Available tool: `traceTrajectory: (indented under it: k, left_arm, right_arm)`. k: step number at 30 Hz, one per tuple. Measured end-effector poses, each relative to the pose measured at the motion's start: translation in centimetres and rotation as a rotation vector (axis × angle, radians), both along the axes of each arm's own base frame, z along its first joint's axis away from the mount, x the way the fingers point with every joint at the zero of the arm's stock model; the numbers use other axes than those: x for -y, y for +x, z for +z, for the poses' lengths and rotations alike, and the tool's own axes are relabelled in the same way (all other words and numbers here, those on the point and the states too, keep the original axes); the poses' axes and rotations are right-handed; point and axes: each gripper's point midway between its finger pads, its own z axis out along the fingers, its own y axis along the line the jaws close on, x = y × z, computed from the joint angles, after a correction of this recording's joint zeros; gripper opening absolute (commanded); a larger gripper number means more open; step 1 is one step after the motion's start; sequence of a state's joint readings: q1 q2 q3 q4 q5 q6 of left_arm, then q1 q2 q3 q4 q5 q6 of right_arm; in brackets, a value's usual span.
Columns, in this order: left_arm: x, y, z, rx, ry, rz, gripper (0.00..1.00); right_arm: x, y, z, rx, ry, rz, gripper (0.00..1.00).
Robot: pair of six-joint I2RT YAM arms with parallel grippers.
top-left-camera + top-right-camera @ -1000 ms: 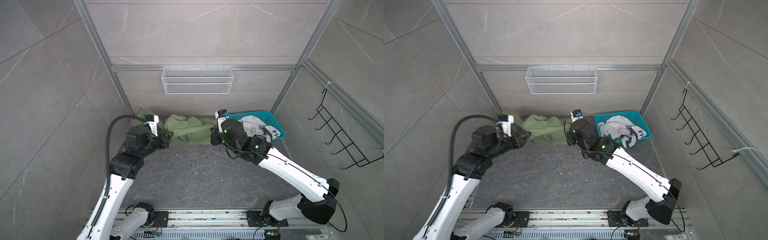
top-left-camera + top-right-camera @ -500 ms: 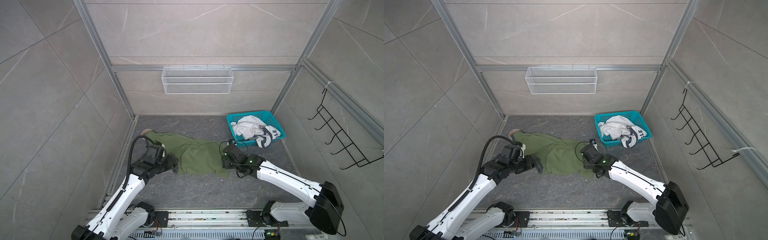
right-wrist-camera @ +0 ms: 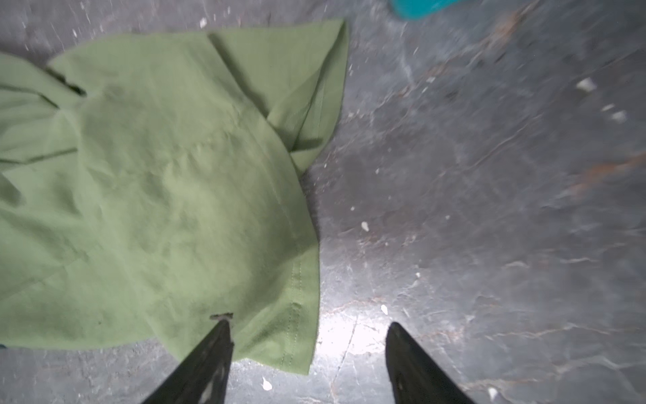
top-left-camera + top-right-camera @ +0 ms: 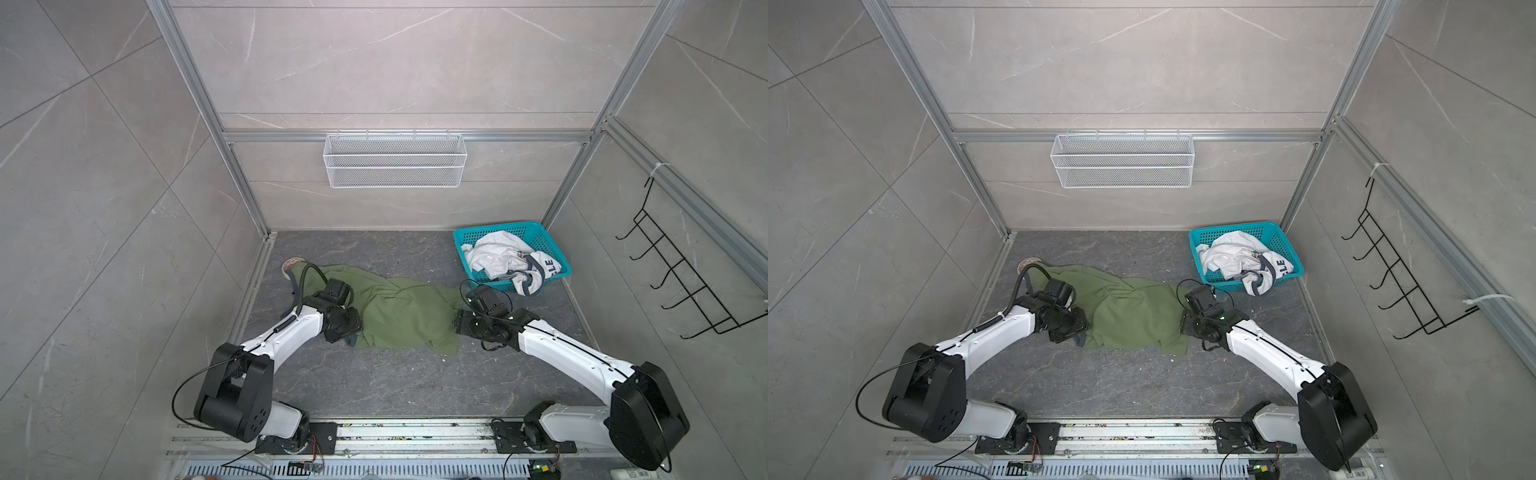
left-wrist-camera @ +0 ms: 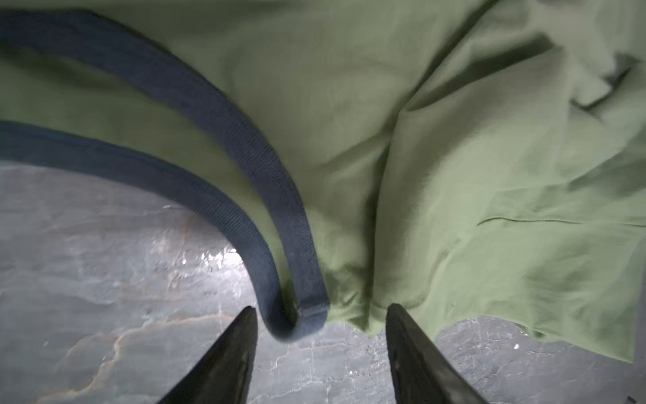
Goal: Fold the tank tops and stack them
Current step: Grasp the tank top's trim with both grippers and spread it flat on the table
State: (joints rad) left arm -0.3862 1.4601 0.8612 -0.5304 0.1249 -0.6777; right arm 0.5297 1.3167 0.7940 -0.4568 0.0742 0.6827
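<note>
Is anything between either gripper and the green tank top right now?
Nothing visible. The left gripper is open, right at the grey strap end of the green tank top. The right gripper is open at its hem corner, one jaw over the cloth.

Enclosure: grey marble-pattern wall panels point(image 4: 374, 62) in aluminium framing point(image 4: 274, 136). White wire-mesh shelf point(image 4: 395, 160) on rear wall; black hook rack point(image 4: 683, 261) on side wall. Dark grey veined surface point(image 4: 395, 386), evenly lit.
</note>
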Motion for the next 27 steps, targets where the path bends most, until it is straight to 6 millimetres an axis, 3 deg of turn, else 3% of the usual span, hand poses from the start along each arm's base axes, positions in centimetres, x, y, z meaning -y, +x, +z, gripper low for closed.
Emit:
traceTrajectory:
  k: [4, 7, 10, 15, 18, 20, 23, 27]
  left_arm:
    - [0.8, 0.1, -1.6, -0.044, -0.026, -0.015, 0.49]
    - [1.3, -0.1, -2.4, -0.070, -0.041, -0.025, 0.41]
    - [1.7, 0.0, -2.5, -0.070, -0.051, -0.033, 0.29]
    - [1.8, -0.1, -2.5, -0.074, -0.055, -0.044, 0.06]
    - [1.6, -0.1, -2.3, -0.066, -0.050, -0.047, 0.00]
    - [1.4, 0.0, -1.4, -0.043, -0.043, -0.045, 0.00]
    - [1.1, 1.1, 1.9, 0.029, -0.042, -0.040, 0.00]
    - [0.3, 5.7, 10.3, 0.235, -0.057, -0.010, 0.00]
  right_arm:
    - [-2.3, 0.3, -1.8, -0.048, 0.064, 0.051, 0.67]
    - [-3.4, 0.0, -3.6, -0.100, 0.078, 0.078, 0.56]
    - [-4.0, 0.0, -4.8, -0.138, 0.074, 0.091, 0.39]
    - [-4.2, 0.8, -4.3, -0.114, 0.060, 0.097, 0.08]
    - [-3.9, 1.5, -3.6, -0.083, 0.025, 0.104, 0.00]
    - [-3.5, 1.8, -2.9, -0.068, -0.006, 0.101, 0.00]
    - [-3.2, 2.8, -0.9, -0.023, -0.047, 0.106, 0.00]
    - [-3.8, 5.7, 4.3, 0.086, -0.076, 0.120, 0.00]
